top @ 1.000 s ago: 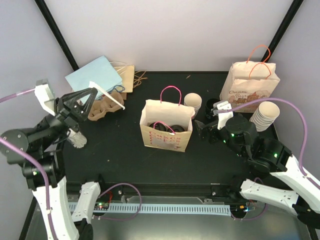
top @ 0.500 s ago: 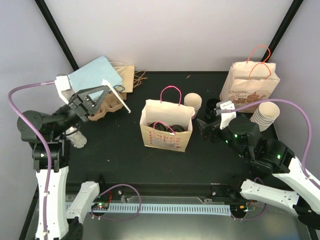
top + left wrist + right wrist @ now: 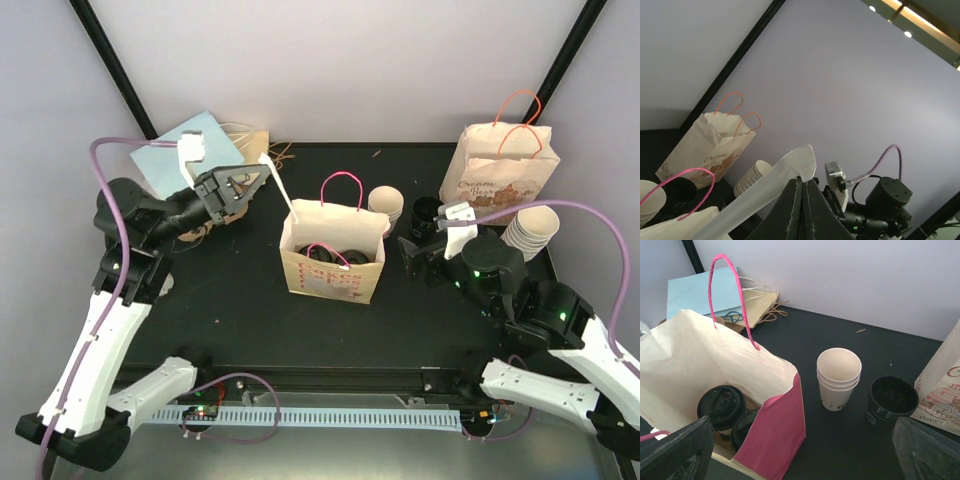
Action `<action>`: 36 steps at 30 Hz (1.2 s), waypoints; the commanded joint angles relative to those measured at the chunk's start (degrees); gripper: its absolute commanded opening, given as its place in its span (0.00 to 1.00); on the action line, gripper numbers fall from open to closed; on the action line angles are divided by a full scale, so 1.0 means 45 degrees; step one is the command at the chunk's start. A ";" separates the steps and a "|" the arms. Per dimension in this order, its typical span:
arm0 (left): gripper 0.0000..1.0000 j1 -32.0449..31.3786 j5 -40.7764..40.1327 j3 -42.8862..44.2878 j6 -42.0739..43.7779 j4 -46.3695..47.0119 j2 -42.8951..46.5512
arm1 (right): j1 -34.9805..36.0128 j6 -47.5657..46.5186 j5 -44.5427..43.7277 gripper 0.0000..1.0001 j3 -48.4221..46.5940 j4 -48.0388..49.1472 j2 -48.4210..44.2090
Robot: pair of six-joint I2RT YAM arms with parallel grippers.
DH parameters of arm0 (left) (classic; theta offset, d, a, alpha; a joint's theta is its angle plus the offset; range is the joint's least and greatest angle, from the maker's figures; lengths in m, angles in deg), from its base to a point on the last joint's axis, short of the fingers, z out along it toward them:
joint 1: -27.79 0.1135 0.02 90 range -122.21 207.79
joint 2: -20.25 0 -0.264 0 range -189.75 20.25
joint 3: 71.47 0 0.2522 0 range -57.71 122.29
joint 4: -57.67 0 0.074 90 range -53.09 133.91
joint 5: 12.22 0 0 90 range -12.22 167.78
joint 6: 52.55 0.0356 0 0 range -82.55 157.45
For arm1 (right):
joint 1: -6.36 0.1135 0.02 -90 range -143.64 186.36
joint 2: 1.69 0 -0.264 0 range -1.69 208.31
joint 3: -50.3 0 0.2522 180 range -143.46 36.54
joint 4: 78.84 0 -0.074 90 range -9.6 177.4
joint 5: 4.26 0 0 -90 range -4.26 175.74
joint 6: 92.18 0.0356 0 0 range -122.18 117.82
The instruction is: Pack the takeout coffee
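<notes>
An open paper bag [image 3: 330,272] with pink handles stands mid-table, its pink side [image 3: 775,435] nearest the right wrist camera. Two black-lidded coffee cups [image 3: 720,407] stand inside it, also visible from above [image 3: 340,258]. My left gripper [image 3: 262,172] is shut on a white paper-wrapped straw [image 3: 283,195], which slants down toward the bag's back left corner. In the left wrist view the straw [image 3: 765,187] crosses the closed fingertips [image 3: 796,187] of the left gripper [image 3: 802,181]. My right gripper [image 3: 410,255] is open just right of the bag, holding nothing [image 3: 800,450].
A stack of white paper cups [image 3: 385,205] and a black cup [image 3: 424,213] stand behind the right gripper. A printed paper bag [image 3: 505,170] and another cup stack [image 3: 530,232] are at back right. Blue and brown flat bags [image 3: 175,150] and a cardboard carrier [image 3: 205,215] lie back left.
My left arm has swung from the far left toward the bag, carrying the straw to the bag's back left corner. The right arm has barely moved.
</notes>
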State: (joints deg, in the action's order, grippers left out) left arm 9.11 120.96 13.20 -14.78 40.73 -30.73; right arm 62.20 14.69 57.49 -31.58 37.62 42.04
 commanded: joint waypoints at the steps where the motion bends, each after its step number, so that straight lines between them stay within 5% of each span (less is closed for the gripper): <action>1: 0.02 -0.0669 -0.0722 0.0406 0.0880 -0.0017 -0.0428 | -0.0064 0.0167 -0.0382 1.00 -0.0342 -0.0204 -0.0308; 12: 0.02 -0.2216 -0.1496 0.0120 0.2044 -0.1650 -0.1583 | -0.0068 0.0218 -0.0376 1.00 -0.0332 -0.0228 -0.0381; 21: 0.02 -0.3993 -0.1742 0.0496 0.1778 -0.0853 -0.2928 | -0.0073 0.0287 -0.0267 1.00 -0.0332 -0.0239 -0.0380; 28: 0.01 -0.4096 -0.1140 -0.0339 0.0769 0.0010 -0.2869 | -0.0064 0.0315 -0.0169 1.00 -0.0258 -0.0247 -0.0398; 33: 0.66 -0.4018 -0.4033 -0.0036 0.3037 -0.4385 -0.1968 | -0.0064 0.0229 -0.0150 1.00 -0.0197 -0.0169 -0.0344; 36: 0.81 -0.3671 -0.5590 0.0250 0.3540 -0.6376 -0.1265 | -0.0065 0.0157 -0.0091 1.00 -0.0195 -0.0094 -0.0261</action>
State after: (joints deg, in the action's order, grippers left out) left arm -8.81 106.51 11.89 -4.81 25.84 -40.83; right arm 62.20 15.30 57.38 -31.60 36.81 40.75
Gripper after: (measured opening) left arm 0.766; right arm 0.999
